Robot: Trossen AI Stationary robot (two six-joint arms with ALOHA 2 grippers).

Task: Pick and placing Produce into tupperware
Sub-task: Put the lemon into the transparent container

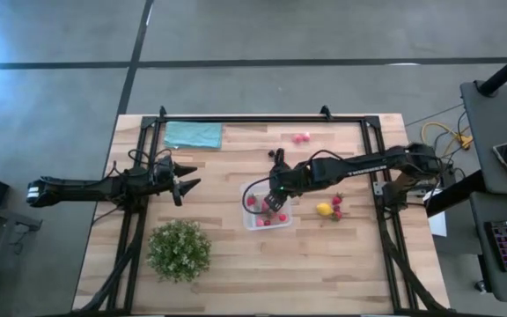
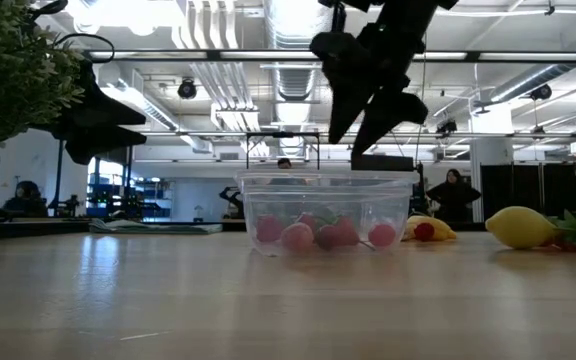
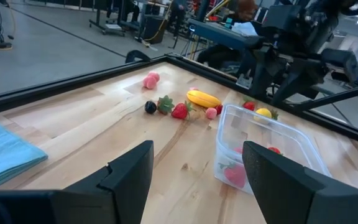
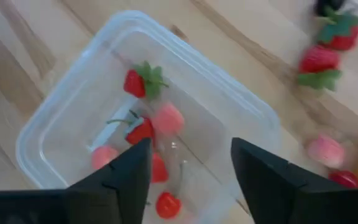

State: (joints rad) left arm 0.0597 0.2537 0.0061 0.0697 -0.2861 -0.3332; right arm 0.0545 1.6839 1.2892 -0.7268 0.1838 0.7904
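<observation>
The clear square tupperware [image 1: 252, 218] stands mid-table and holds several red and pink pieces [image 4: 138, 81]. My right gripper [image 4: 191, 149] hangs open just above it, pointing steeply down, with nothing between its fingers; the low view shows it [image 2: 361, 128] clear of the rim. Loose produce lies on the wood: a lemon [image 1: 324, 209] and strawberries [image 1: 336, 204] right of the tupperware, pink pieces [image 1: 300, 137] near the far edge, and a banana [image 3: 202, 98]. My left gripper [image 1: 186, 187] waits open at the table's left, roughly level.
A teal folded cloth [image 1: 192, 134] lies at the far left corner. A bushy green plant [image 1: 179, 249] stands near the front left. A dark frame [image 1: 262, 118] runs along the table's edges. Bare wood lies between the plant and the tupperware.
</observation>
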